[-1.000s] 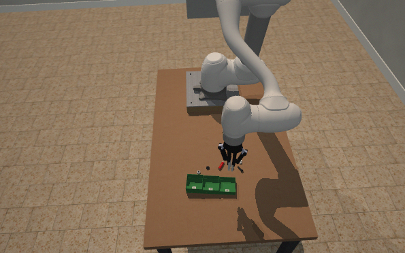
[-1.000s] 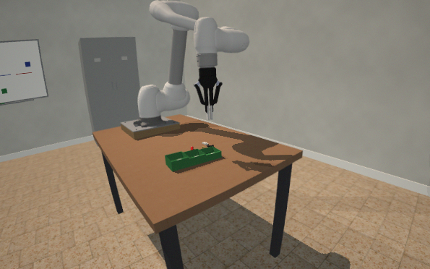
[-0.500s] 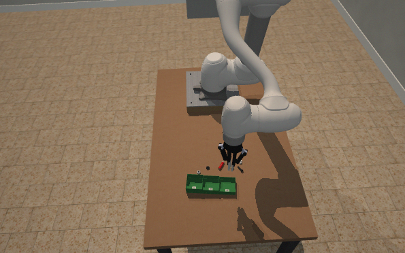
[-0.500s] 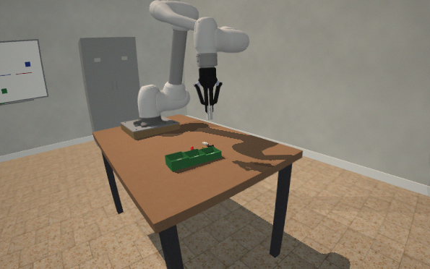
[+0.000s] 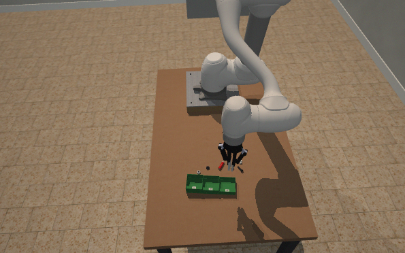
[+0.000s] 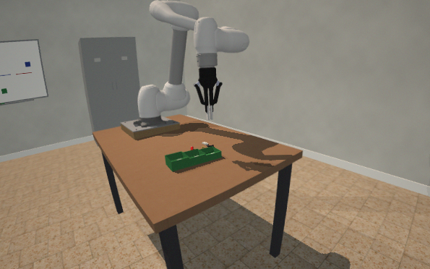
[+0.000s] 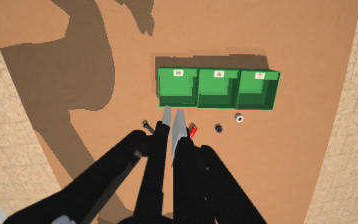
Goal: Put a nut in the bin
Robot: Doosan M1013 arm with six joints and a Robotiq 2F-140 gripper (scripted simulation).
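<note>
A row of three green bins (image 5: 211,177) (image 6: 189,165) (image 7: 275,90) stands in the middle of the table; each has a white label too small to read. Behind the row lie a light nut (image 5: 198,171) (image 6: 204,143) (image 7: 239,118), a dark nut (image 5: 207,167) (image 7: 219,128), a red part (image 5: 221,165) (image 6: 191,147) (image 7: 193,131) and a dark bolt (image 5: 240,169) (image 7: 147,126). My gripper (image 5: 231,167) (image 6: 209,116) (image 7: 171,117) is slightly open with nothing between its fingers. It hangs high above the table, over the spot between the red part and the bolt.
The arm's grey base plate (image 5: 195,102) (image 6: 149,127) sits at the back of the brown table (image 5: 182,217) (image 6: 178,195). The arm's shadow falls across the table's right side. A grey cabinet (image 6: 108,79) stands by the wall.
</note>
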